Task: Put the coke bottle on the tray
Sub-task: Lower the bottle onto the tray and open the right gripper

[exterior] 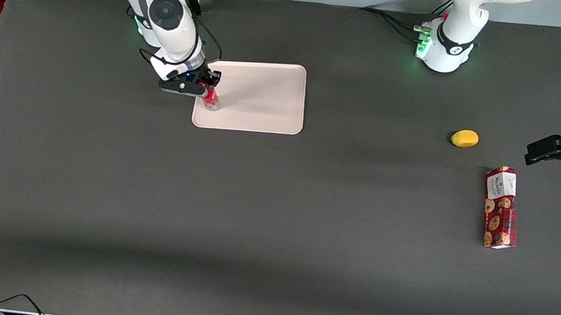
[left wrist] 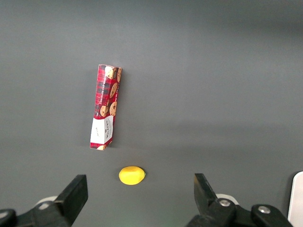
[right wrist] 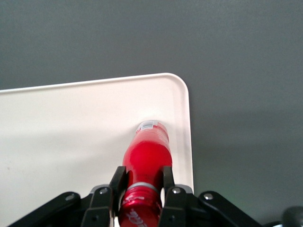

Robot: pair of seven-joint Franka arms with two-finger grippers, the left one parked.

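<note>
The coke bottle (exterior: 211,100), slim and red with a red cap, stands upright over the corner of the tray (exterior: 266,98) that lies toward the working arm's end and nearer the front camera. My right gripper (exterior: 207,89) is directly above it, shut on its neck just under the cap. In the right wrist view, both black fingers (right wrist: 118,182) press the neck of the coke bottle (right wrist: 147,149), whose base sits just inside the rounded rim of the pale tray (right wrist: 71,123). Whether the base rests on the tray I cannot tell.
Toward the parked arm's end lie a yellow lemon-like fruit (exterior: 465,138) and, nearer the front camera, a long red cookie box (exterior: 501,208). Both also show in the left wrist view: the fruit (left wrist: 131,175) and the box (left wrist: 106,106). Dark grey table all round.
</note>
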